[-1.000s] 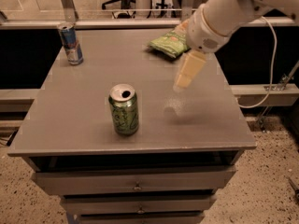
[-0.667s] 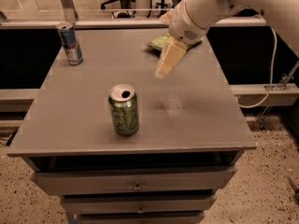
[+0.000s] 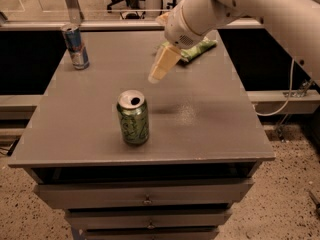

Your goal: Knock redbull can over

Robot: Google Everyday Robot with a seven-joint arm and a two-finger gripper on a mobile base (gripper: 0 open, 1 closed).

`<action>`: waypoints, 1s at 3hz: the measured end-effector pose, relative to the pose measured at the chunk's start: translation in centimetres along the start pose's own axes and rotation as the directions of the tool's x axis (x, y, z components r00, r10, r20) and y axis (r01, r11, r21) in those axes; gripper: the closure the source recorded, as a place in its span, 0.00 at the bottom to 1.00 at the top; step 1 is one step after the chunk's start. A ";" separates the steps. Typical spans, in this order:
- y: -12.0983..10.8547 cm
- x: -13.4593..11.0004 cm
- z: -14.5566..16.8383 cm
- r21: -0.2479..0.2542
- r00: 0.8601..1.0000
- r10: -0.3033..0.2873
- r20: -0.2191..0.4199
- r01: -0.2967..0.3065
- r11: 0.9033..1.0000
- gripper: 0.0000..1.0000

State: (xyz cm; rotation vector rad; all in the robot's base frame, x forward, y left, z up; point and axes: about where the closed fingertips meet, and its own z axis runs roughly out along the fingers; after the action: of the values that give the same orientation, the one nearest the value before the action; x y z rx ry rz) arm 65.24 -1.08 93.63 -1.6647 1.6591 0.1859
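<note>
The redbull can (image 3: 76,46) stands upright at the far left corner of the grey table (image 3: 200,129). It is slim, blue and silver. My gripper (image 3: 161,67) hangs on the white arm above the middle of the far half of the table, well to the right of the redbull can and apart from it. It is above and behind the green can (image 3: 133,117).
The wider green can stands upright near the table's front middle. A green chip bag (image 3: 196,49) lies at the far right, partly behind the arm. Drawers sit under the tabletop (image 3: 145,196). A cable hangs at the right (image 3: 289,94).
My arm and gripper have moved left across the table, from the right side toward the middle. Both cans have stayed in place.
</note>
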 end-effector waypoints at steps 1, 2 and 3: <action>-1.6 -3.4 4.3 0.013 0.992 0.045 0.120 -0.047 0.999 0.00; -2.9 -5.9 8.1 0.014 0.975 0.099 0.198 -0.104 0.994 0.00; -3.4 -9.0 12.2 -0.007 0.951 0.155 0.268 -0.159 0.987 0.00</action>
State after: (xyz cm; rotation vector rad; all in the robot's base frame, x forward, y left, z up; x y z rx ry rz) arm 71.92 12.78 91.82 -1.4253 1.5796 0.4569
